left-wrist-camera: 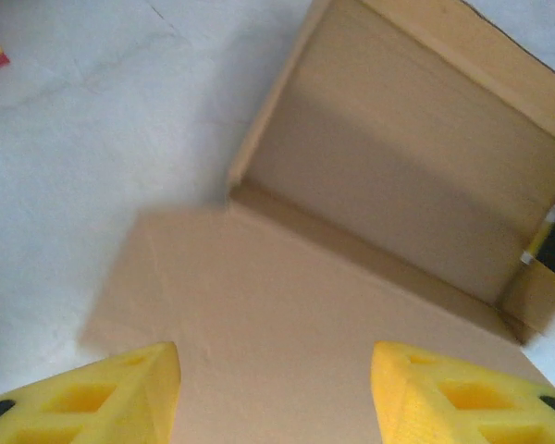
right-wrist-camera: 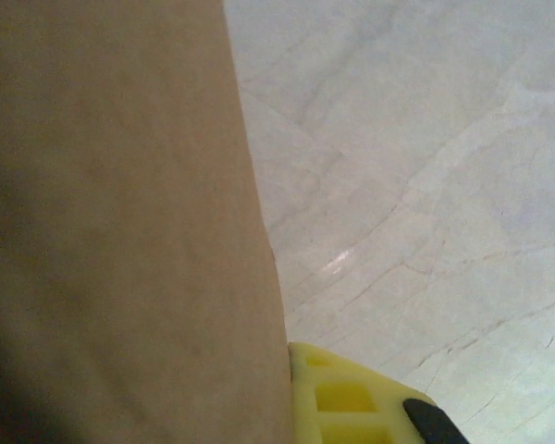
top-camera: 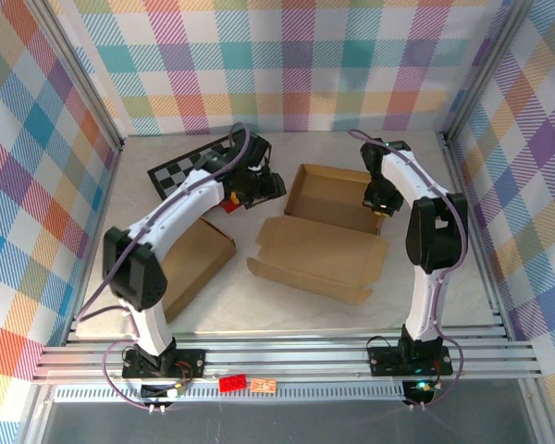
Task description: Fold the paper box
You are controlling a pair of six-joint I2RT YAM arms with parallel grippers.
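Over mid-table left, poises left gripper (left-wrist-camera: 274, 384), jaws spread, above paper box (top-camera: 331, 196) at table centre, its lid flap (top-camera: 319, 252) lying open and flat. Pinches box's right wall with right gripper (top-camera: 379, 201). Looks partway done: walls up, lid closing left.

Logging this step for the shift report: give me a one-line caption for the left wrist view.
Open left gripper poised above the flat flap of the paper box, its tray interior ahead.
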